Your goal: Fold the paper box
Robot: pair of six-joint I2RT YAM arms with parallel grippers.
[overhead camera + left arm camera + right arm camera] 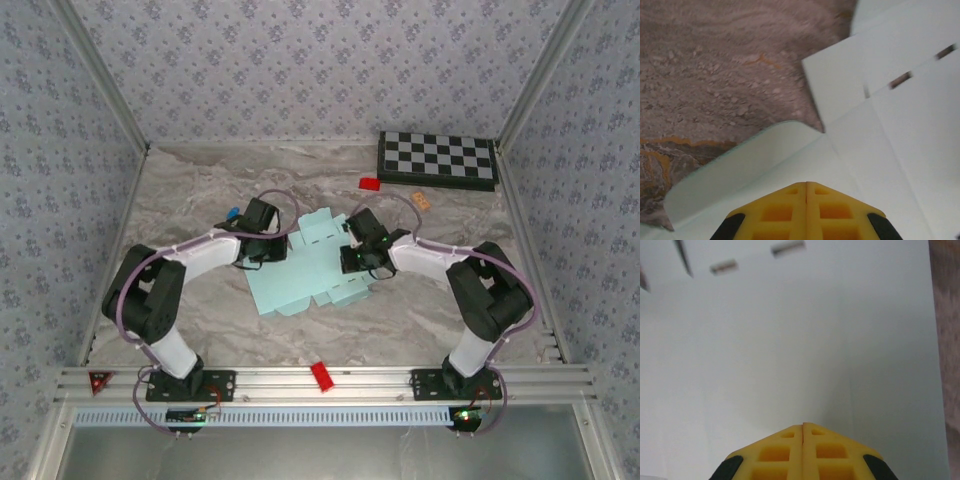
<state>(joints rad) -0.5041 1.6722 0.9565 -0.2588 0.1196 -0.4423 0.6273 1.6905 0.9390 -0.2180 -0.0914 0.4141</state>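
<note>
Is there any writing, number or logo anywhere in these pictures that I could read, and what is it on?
No text here can be read.
paper box: blank pale-blue card, only slots and creases.
checkerboard: black and white squares, no letters or numbers to be seen.
red triangle on the front rail: possibly a sign, too small to read.

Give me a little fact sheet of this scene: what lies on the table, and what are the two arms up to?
table: marbled top
paper box: pale blue cut-out sheet, lying mostly flat mid-table, not yet folded into a box
flap: one edge near the left arm curls upward
left gripper: shut, tips over the sheet's left part
right gripper: shut, tips over the sheet's right part
held: nothing, as far as can be seen
checkerboard: far right corner, apart from the sheet
red block: just beyond the sheet
</note>
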